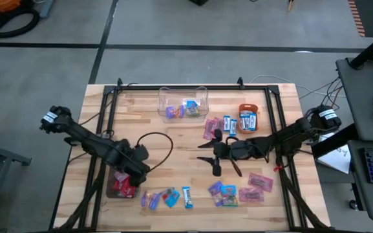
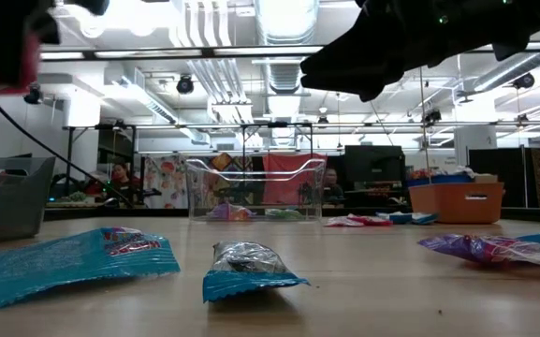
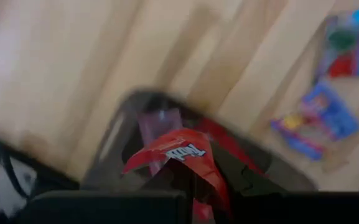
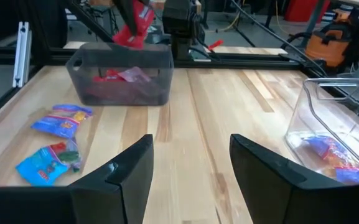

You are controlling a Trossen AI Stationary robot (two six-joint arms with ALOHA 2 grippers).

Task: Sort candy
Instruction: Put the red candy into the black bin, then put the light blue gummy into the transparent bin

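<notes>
Jaws pressed together on a red candy packet, the left gripper hangs over a dark grey bin near the table's left front edge, seemingly to drop it among the red packets already inside. Loose candy lies along the front edge. At the back, a clear box holds purple and blue sweets. The right gripper, jaws spread and empty, hovers mid-table. Right of it, more packets lie scattered and an orange bowl holds blue ones.
</notes>
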